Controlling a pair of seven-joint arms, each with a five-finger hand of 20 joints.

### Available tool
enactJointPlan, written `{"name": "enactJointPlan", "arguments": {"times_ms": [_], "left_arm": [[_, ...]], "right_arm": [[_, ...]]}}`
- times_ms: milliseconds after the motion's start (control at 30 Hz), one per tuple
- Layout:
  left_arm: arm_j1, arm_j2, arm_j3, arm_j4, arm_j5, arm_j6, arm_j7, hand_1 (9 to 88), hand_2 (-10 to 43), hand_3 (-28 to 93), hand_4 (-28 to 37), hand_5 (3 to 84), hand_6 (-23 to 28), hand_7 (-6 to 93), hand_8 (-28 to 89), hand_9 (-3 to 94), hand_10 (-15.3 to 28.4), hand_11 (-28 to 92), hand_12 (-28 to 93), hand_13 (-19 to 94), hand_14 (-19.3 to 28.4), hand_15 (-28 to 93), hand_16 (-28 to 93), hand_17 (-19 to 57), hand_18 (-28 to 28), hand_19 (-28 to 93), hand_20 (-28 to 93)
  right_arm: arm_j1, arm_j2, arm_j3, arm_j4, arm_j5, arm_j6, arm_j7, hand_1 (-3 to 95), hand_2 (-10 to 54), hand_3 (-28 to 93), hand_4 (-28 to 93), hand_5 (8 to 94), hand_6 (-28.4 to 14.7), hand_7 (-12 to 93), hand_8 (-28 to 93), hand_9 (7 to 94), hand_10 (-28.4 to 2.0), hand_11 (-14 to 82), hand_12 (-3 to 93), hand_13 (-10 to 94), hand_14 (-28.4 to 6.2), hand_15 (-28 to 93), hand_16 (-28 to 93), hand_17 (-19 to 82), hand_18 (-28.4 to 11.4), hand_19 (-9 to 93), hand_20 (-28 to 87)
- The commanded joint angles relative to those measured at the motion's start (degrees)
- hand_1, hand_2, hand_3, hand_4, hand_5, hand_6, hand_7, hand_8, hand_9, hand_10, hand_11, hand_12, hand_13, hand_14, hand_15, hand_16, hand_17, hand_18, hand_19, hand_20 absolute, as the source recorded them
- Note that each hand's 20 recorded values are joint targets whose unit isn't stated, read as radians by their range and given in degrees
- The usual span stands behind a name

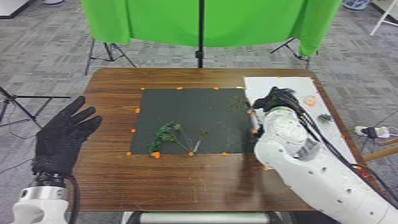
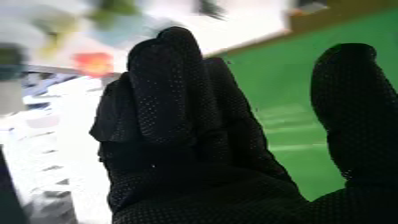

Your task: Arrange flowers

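While the right robot hand (image 1: 278,99), right of centre, is open and empty, the left robot hand (image 1: 60,139) hangs open, far left | flower stems (image 1: 166,134) lie bunched, lower centre, on the dark mat (image 1: 185,105) | risk: lifting one may drag neighbours, thin stalks tangling easily

A green cloth (image 1: 256,25) hangs behind a black pole (image 1: 201,31); a black tripod (image 1: 12,98) stands on grey carpet (image 1: 163,56).
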Motion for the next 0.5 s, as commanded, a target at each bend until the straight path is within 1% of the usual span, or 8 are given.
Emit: {"name": "enactJointPlan", "arguments": {"times_ms": [33,100,200,233,267,333,433,500], "left_arm": [[0.0,-0.14,0.74,0.61,-0.39,0.37,0.18,25.1,5.1,80,-22.9,39.3,9.5,12.0,-9,33.6,19.3,25,12,26,27.7,55,-8,-6.8,28.4,50,25],[0.35,0.09,0.76,0.44,-0.52,0.56,0.6,25.2,5.1,80,-22.8,39.3,9.5,12.0,-9,33.5,19.4,25,12,26,27.6,55,-8,-6.8,28.4,50,25],[0.56,-0.11,0.75,0.42,-0.44,0.53,0.45,25.2,5.1,80,-22.7,39.3,9.6,12.1,-9,33.3,19.4,25,12,25,27.6,55,-8,-6.7,28.4,50,25],[0.87,0.01,0.78,0.31,-0.67,0.62,0.91,25.2,5.1,80,-22.7,39.3,9.6,12.2,-9,33.3,19.3,25,12,26,27.6,55,-8,-6.7,28.4,50,25],[0.81,-0.36,0.7,0.24,-0.31,0.47,0.25,25.2,5.1,80,-22.7,39.3,9.6,12.2,-9,33.3,19.3,25,12,26,27.6,55,-8,-6.7,28.4,50,25],[0.78,-0.47,0.83,0.24,-0.26,0.32,0.11,25.2,5.1,80,-22.7,39.3,9.6,12.2,-9,33.3,19.4,25,12,26,27.6,55,-8,-6.7,28.4,50,25],[0.59,-0.53,0.96,0.31,0.02,0.34,-0.04,25.4,5.2,80,-22.7,39.3,9.7,12.3,-9,33.3,19.3,25,12,25,27.7,55,-8,-6.7,28.4,50,25],[0.29,-0.49,1.13,0.42,-0.22,0.49,-0.08,25.3,5.2,80,-22.6,39.3,9.7,12.4,-9,33.3,19.4,25,12,25,27.7,55,-8,-6.7,28.4,50,25]], "right_arm": [[0.91,-0.8,-3.13,3.74,-1.14,-2.09,2.58,28.1,-3.9,74,-23,52.1,-13.5,9,-10,61.0,-26.4,35.3,13.9,63,-19.8,77,8,35,-28.4,93,27],[1.24,-1.42,-3.55,4.82,-0.74,-2.24,2.91,28.1,-4.1,74,-23,49.4,-14.6,8,-10,60.1,-26.9,34.8,13.6,63,-20.1,76,8,35,-28.4,93,27],[1.65,-2.19,-4.74,5.77,-1.53,-3.24,2.59,27.5,-5.1,74,-24,47.8,-15.4,7,-10,59.1,-27.3,35.2,13.6,63,-20.0,76,8,35,-28.4,93,27],[2.32,-2.83,-5.5,6.56,-2.18,-3.26,2.63,27.3,-5.3,74,-24,47.7,-15.3,7,-10,59.0,-27.3,35.3,13.6,63,-20.0,77,8,35,-28.4,93,27],[2.41,-3.53,-5.6,7.11,-2.44,-3.83,2.94,27.2,-5.3,74,-24,47.6,-15.3,7,-10,58.9,-27.3,35.5,13.6,63,-20.1,77,8,35,-28.4,93,27],[2.84,-4.96,-5.27,7.74,-1.16,-5.91,3.93,27.1,-5.7,73,-24,47.5,-15.2,7,-9,59.0,-27.4,35.8,13.6,63,-20.1,77,8,35,-28.4,93,28],[3.37,-6.6,-5.51,9.14,0.15,-8.33,5.45,27.5,-5.8,73,-25,47.1,-12.6,7,-9,59.5,-27.8,36.5,13.7,63,-20.6,78,8,35,-28.4,93,29],[3.48,-7.11,-6.28,10.21,0.46,-9.16,6.22,28.3,-6.1,72,-25,47.7,-11.1,7,-10,60.8,-27.5,36.6,13.8,64,-20.5,79,8,36,-28.4,93,32]]}}
